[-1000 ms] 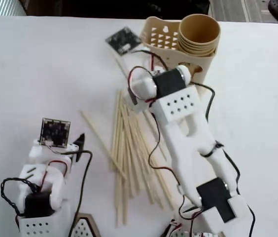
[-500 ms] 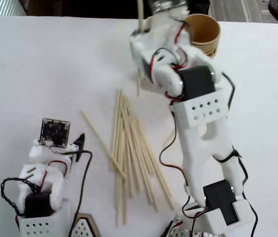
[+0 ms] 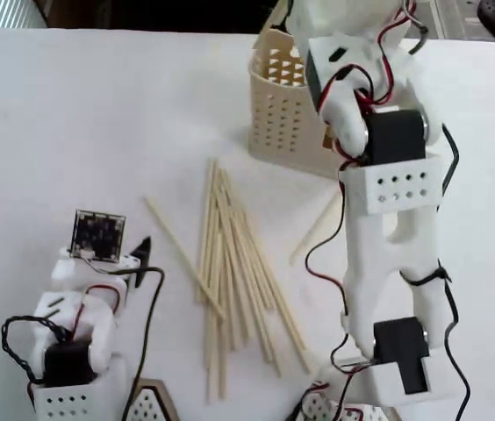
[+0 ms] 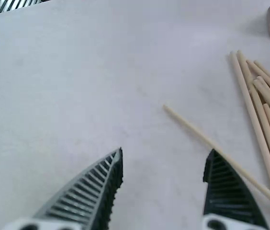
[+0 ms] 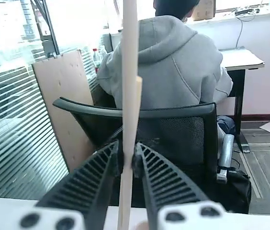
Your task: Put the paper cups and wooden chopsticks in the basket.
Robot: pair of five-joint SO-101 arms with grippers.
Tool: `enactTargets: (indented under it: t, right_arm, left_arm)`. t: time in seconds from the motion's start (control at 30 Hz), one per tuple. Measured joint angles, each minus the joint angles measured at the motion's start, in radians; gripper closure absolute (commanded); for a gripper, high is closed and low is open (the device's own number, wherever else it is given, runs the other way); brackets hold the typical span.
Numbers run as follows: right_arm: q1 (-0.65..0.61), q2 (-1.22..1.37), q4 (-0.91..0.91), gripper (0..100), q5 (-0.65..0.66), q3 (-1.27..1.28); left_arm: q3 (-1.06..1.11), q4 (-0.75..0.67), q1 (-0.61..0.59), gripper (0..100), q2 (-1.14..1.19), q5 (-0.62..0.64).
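A cream perforated basket [image 3: 281, 110] stands at the table's far side. My right arm [image 3: 381, 175] stretches over its right half and covers the basket's contents there. In the right wrist view my right gripper [image 5: 128, 154] is shut on two wooden chopsticks [image 5: 129, 91], held upright and raised high with the room behind them. Several loose chopsticks [image 3: 230, 263] lie in a pile mid-table, and one stray stick [image 3: 318, 226] lies beside the right arm. My left gripper [image 4: 166, 155] is open low over the table, with a single chopstick [image 4: 197, 136] lying just beyond its fingertips.
The left arm [image 3: 81, 307] sits at the near left corner. A person in a grey hoodie sits on a chair [image 5: 173, 115] beyond the table. Bare table top [image 3: 81, 114] spreads left of the basket and the pile [image 4: 264, 105].
My right arm rose with chopsticks in its gripper and swung up over the basket, now covering the cups. The left arm has not moved.
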Motion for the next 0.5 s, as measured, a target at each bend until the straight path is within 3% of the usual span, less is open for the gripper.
enactTargets:
  t: [0.3, 0.5]
  right_arm:
    - [0.040, 0.157, -0.011, 96.4, 0.000, 0.000]
    - [0.035, 0.192, 0.054, 81.7, 0.140, 0.002]
  left_arm:
    - [0.000, 0.000, 0.000, 73, 0.000, 0.000]
    - [0.000, 0.000, 0.000, 73, 0.000, 0.000]
